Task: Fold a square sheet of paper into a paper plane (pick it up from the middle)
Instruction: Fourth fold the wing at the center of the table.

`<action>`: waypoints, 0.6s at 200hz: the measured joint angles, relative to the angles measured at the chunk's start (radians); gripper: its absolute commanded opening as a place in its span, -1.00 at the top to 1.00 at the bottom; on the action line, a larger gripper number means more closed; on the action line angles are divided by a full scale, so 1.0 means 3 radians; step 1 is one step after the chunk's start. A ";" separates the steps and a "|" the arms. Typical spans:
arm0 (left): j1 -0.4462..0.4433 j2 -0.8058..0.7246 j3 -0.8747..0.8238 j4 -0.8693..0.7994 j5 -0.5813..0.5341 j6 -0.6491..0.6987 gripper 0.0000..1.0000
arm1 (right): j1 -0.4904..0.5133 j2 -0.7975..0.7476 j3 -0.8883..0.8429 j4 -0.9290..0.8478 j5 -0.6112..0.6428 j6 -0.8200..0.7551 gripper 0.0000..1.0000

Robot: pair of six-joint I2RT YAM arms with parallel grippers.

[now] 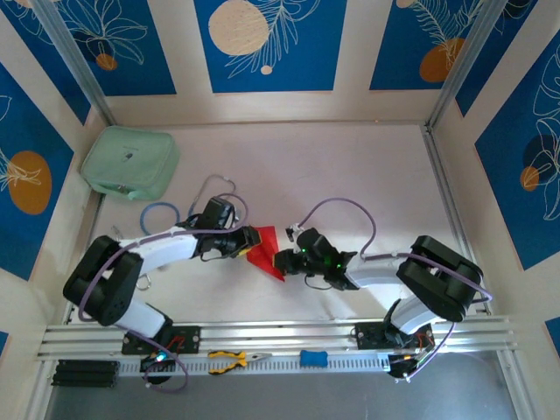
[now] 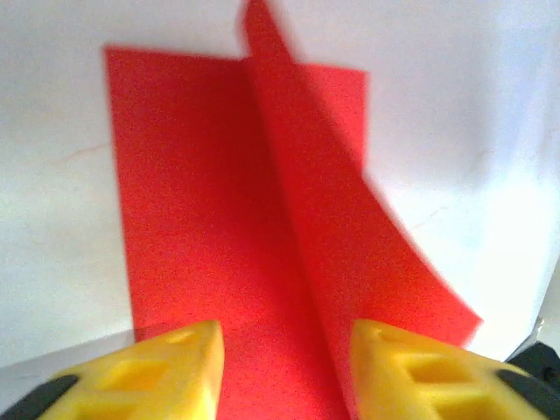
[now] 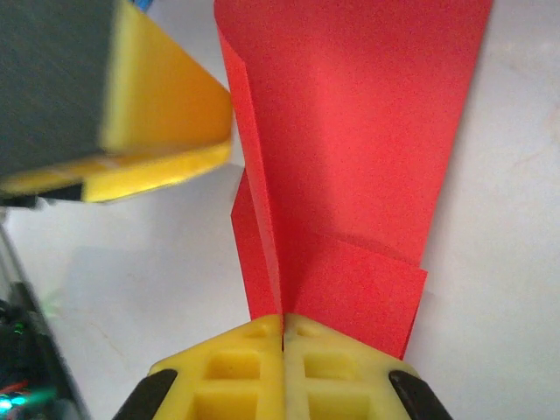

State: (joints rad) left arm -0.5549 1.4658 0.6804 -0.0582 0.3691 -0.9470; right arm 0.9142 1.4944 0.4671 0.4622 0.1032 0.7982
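As wrist shows, right tool [image 3: 282, 337] pinches paper [image 3: 350, 131] (creased).

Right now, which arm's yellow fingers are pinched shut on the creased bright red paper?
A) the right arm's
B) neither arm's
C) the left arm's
A: the right arm's fingers meet tightly on the edge of the creased bright red paper, while the left arm's fingers stand apart with the paper lying between them.
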 measured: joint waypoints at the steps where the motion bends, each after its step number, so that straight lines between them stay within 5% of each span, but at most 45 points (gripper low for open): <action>1: 0.0000 -0.0009 0.0000 -0.0003 -0.0006 -0.0004 -0.15 | 0.0001 -0.0003 0.0003 -0.0006 0.0005 -0.0015 0.92; 43: 0.0001 -0.0281 0.0006 -0.0046 -0.0116 -0.0014 -0.53 | 0.0041 -0.0015 0.0099 -0.0295 0.0181 -0.0701 0.93; 120: 0.0001 0.0106 0.0362 -0.0323 -0.0034 0.0018 -0.48 | 0.0195 -0.0014 0.0102 -0.0298 0.0500 -0.1540 0.88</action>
State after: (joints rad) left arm -0.5545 1.4975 0.7891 -0.1551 0.3588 -0.9417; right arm 0.9726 1.4902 0.4976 0.3729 0.2531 0.3363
